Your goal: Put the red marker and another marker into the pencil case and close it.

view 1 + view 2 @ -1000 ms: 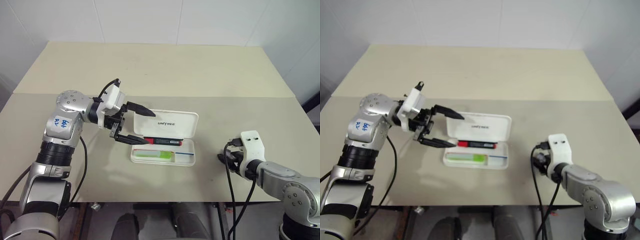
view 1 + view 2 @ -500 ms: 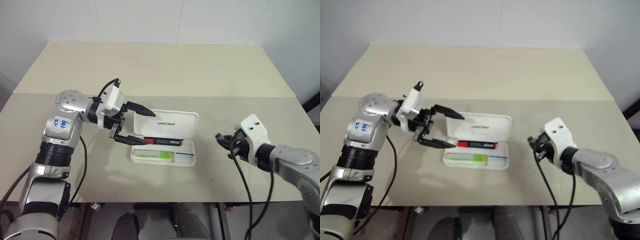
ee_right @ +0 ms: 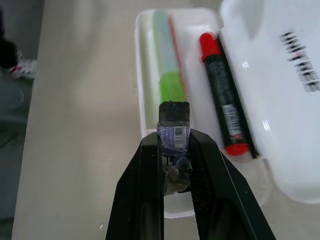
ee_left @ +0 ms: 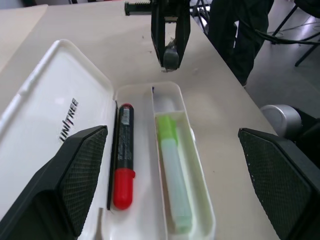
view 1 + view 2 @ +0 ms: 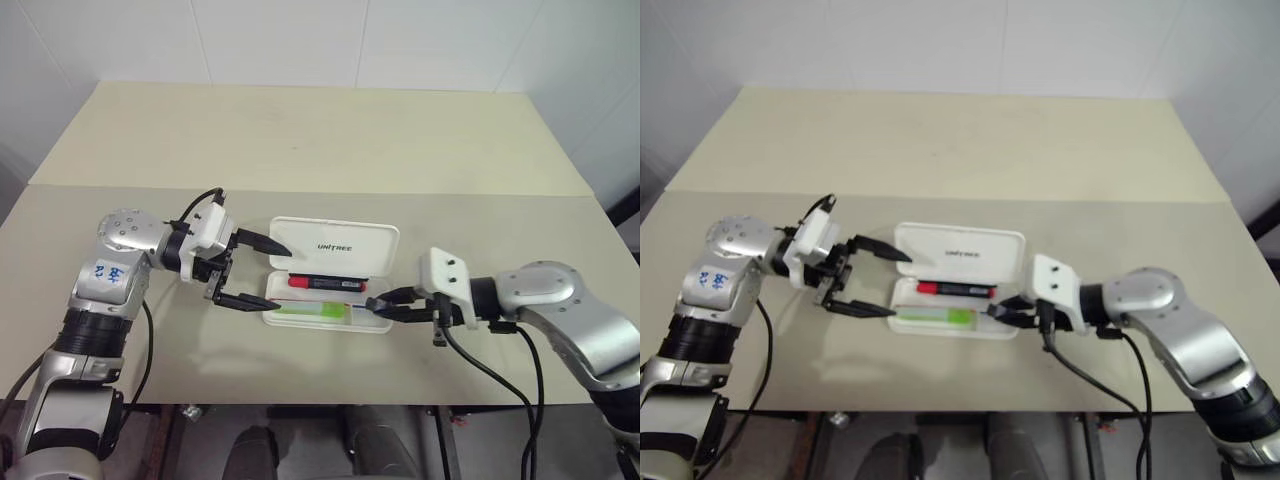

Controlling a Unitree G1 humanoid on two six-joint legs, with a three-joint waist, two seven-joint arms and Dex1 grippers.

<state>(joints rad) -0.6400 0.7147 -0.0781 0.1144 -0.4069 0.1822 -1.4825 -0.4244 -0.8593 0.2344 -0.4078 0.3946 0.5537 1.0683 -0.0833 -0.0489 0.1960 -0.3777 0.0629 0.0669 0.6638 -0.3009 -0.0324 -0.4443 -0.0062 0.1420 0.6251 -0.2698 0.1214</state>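
Observation:
The white pencil case [image 5: 345,243] lies open mid-table, lid tipped back. The red marker [image 5: 325,283] rests in its rear compartment, red cap toward my left arm. The pale green marker [image 5: 314,311] lies in the front compartment, also clear in the left wrist view [image 4: 172,170]. My left gripper [image 5: 283,277] hovers open at the case's left end, with nothing between its fingers. At the case's right end is my right gripper [image 5: 378,303], just above the rim. It is shut on a small dark object [image 3: 174,125] with a bluish label.
The beige table [image 5: 300,140] has a seam running across it just behind the case. Its front edge [image 5: 300,402] is close to both arms. A black cable [image 5: 480,370] hangs from my right wrist over that edge.
My right arm swung in from the table's right front to the case's right end, its wrist turning so the fingers point at the case. My left gripper sank a little, still open.

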